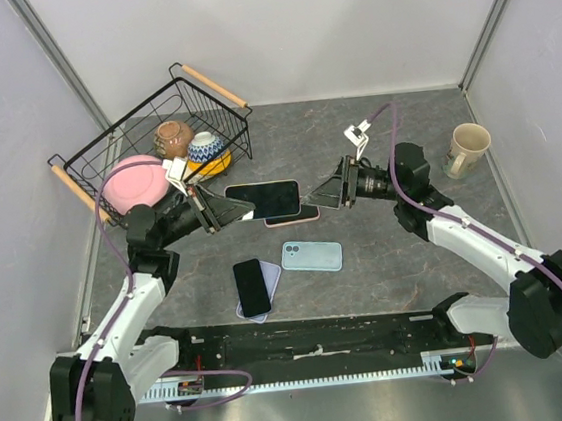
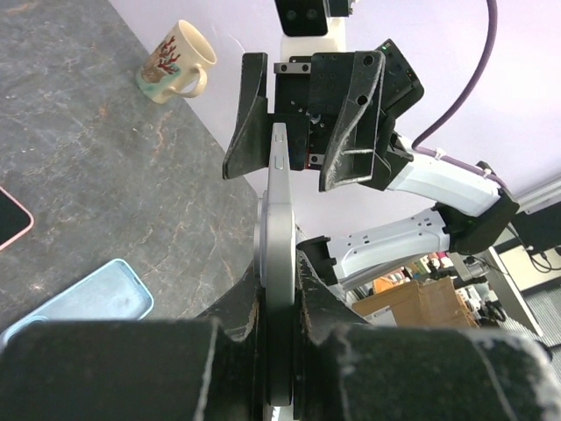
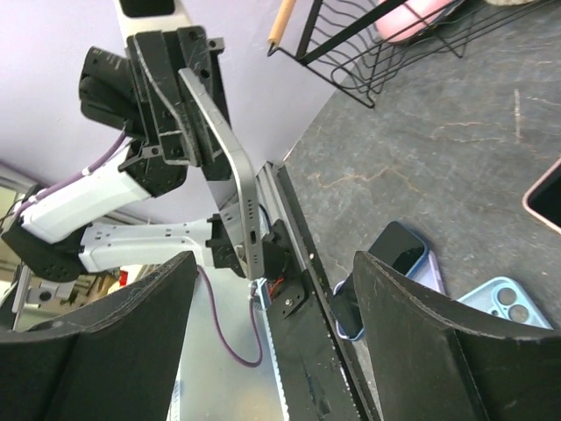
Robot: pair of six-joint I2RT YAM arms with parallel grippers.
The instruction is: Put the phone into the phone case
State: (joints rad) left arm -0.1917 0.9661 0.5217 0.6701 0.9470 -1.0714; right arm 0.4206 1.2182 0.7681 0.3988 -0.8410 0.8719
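L pincer (image 1: 245, 210) clamps phone (image 1: 263, 198) above dark marbled tabletop (image 1: 392, 264) w/ lilac walls (image 1: 342, 23).

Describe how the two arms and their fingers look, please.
The left arm and right arm have white shells between bulky black joints. The fingers are black, broad and wedge-shaped. A purple cable runs along each arm.

No text, brand, number or sign can be read in any view. The mug (image 2: 175, 63) has a reddish branching print, which is a picture, not letters. The raised phone (image 1: 263, 199) shows a dark, blank screen. Small marks on the arm hardware are too blurred to read.
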